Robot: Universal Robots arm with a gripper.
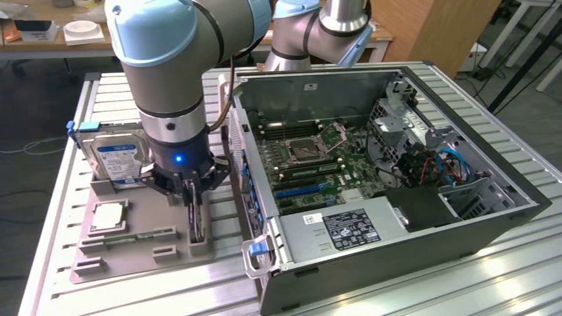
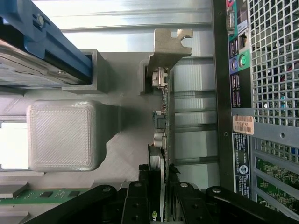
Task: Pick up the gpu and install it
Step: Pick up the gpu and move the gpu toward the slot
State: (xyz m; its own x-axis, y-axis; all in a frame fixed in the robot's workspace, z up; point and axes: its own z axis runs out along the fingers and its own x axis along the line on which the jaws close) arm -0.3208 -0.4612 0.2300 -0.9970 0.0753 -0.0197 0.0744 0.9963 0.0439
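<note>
gpu [image 1: 199, 225]: thin dark flat expansion card, standing on edge in a slot of the grey plastic fixture tray [image 1: 131, 260], just beside the open black computer case [image 1: 491, 217].

Exterior view: black two-finger gripper [image 1: 195, 197] clamped on the card's top edge. Risk: a tilted pull could jam the card in its slot or drag the tray. The arm stands upright, wrist pointing straight down.

Wrist view: fingers [image 2: 144, 196] flank the card away from its silver metal bracket [image 2: 170, 44]. Risk: an off-centre hold could let the card pivot or slip.
</note>
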